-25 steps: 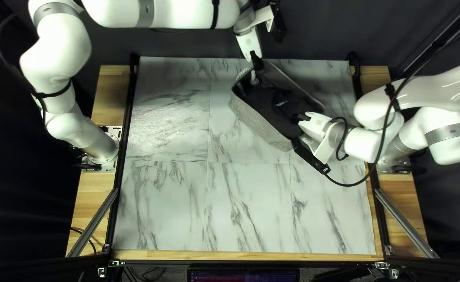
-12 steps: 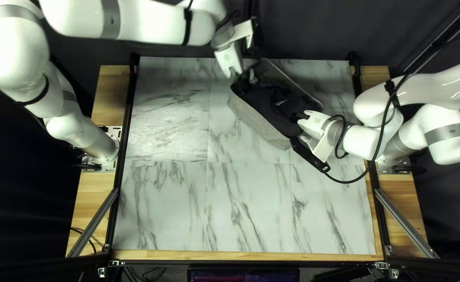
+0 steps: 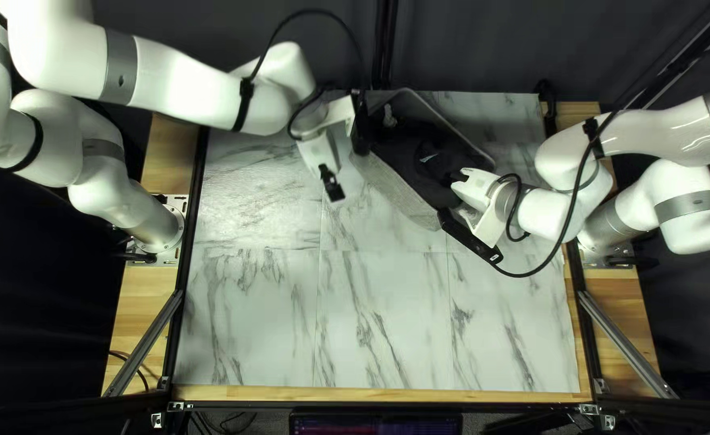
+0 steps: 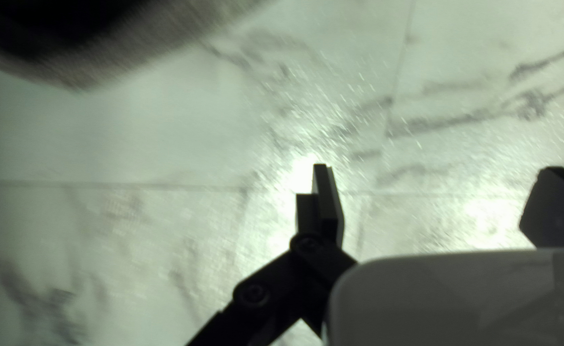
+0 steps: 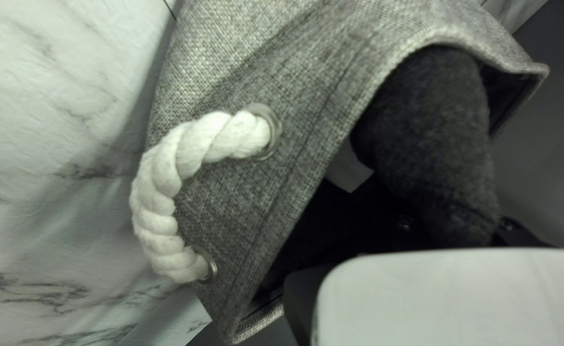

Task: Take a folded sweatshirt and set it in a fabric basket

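Sweatshirt (image 5: 435, 128) looks soft, best held by a thick fold, in the basket (image 3: 399, 188) at our bench's (image 3: 383, 314) one o'clock; our left hand (image 4: 437, 168) spreads wide; whether our right hand (image 3: 456, 178) grips, we cannot tell

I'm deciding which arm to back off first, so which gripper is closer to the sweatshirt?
Right. The right gripper reaches into the basket, right at the sweatshirt; the left gripper hangs outside the basket, above the table.
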You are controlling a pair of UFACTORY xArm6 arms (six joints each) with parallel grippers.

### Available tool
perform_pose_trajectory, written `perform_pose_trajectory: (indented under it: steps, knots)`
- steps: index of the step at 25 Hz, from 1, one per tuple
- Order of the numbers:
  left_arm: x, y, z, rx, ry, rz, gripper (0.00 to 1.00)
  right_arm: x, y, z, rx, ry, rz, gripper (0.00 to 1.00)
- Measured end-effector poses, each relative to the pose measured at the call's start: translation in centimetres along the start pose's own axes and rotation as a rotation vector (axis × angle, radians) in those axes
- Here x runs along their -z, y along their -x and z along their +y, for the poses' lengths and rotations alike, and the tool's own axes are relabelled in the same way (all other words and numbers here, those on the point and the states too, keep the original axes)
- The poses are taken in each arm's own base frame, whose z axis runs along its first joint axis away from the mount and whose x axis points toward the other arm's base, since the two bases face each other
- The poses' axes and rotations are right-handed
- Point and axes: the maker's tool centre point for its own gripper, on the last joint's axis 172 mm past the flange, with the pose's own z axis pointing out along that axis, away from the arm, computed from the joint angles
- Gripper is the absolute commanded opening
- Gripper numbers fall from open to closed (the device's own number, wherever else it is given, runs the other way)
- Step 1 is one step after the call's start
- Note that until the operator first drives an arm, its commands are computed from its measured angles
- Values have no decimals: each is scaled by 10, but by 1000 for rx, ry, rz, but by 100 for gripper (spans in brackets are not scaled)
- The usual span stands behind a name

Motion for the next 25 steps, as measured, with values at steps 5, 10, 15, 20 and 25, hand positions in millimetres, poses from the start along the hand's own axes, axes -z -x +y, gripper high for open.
perform_pose_trajectory:
  steps: [5,10,15,20,25]
  knots:
    - [0,0,0,0,0,0,100,-3,-8,4,-7,-29,22,100]
    - [0,0,0,0,0,0,100,19,-11,12,-10,-40,31,100]
    - [0,0,0,0,0,0,100,72,-4,20,-20,-52,44,100]
    - [0,0,0,0,0,0,100,95,12,42,9,-18,30,100]
    - [0,0,0,0,0,0,100,93,23,64,8,9,-6,100]
